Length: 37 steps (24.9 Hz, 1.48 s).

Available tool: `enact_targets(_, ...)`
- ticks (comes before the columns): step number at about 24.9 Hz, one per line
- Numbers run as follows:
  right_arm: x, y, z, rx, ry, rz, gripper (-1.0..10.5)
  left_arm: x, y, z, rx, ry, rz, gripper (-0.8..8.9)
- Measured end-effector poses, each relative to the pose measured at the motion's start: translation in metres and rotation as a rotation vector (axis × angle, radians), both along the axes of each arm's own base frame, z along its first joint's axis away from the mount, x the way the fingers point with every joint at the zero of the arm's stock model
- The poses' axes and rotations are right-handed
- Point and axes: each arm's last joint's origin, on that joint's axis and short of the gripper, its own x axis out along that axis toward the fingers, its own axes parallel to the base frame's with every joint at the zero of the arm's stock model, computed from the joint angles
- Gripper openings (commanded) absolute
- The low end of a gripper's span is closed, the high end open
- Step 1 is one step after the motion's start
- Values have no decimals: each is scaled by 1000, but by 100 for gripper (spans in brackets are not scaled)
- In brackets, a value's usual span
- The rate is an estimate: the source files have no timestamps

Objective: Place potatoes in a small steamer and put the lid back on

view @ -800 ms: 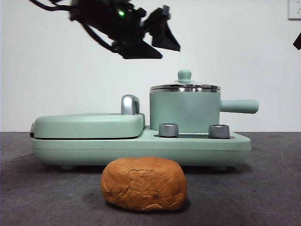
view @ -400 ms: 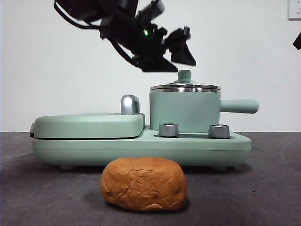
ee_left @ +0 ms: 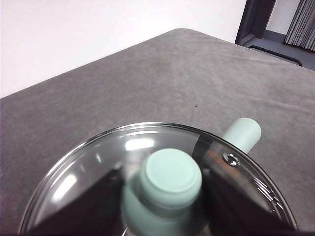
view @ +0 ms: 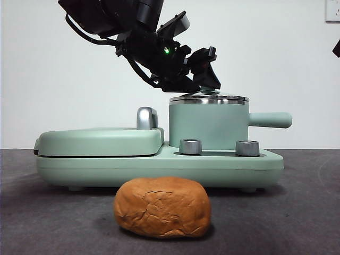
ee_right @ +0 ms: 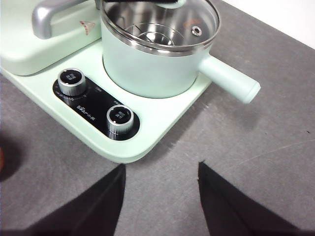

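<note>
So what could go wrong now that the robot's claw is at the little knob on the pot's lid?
The left gripper has its jaws on either side of the lid's smooth round knob, so the glass lid could slip out when lifted. If it tilts, its rim might catch the small steamer and nudge it. The potato lies on the table in front, where a falling lid could hit it.

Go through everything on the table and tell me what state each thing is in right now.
lid: on the small steamer, covering it
small steamer: upright on the appliance base, handle out to the side
potato: on the table in front of the appliance, not yet loaded
flat hinged cover: shut
left gripper: open, one jaw on each side of the lid knob
right gripper: open, holding nothing, away from the steamer
</note>
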Motion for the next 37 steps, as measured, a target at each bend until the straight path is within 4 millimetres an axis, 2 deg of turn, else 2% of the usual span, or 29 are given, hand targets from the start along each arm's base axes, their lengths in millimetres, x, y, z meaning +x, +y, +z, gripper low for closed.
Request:
enact_targets(2,0,0,0,0,0,0,236,0,-1,0,2,-7,-9,19)
enact_targets(3,0,0,0,0,0,0,236,-1,-2,0,5,-13,-13,6)
enact_targets(17,0,0,0,0,0,0,236,-1,-2,1,66,-91,-41,6)
enact_targets(23,0,0,0,0,0,0,236,-5,1,9,85,-118,-40,6)
enact_targets(29,0,0,0,0,0,0,236,-18,10,40,69,-127,-26,6)
enact_targets(34,0,0,0,1,0,4,236,-40,26,71,70,-57,-7,9)
enact_targets(37,-1,2,0,1,0,20,236,-50,36,83,72,-13,25,9)
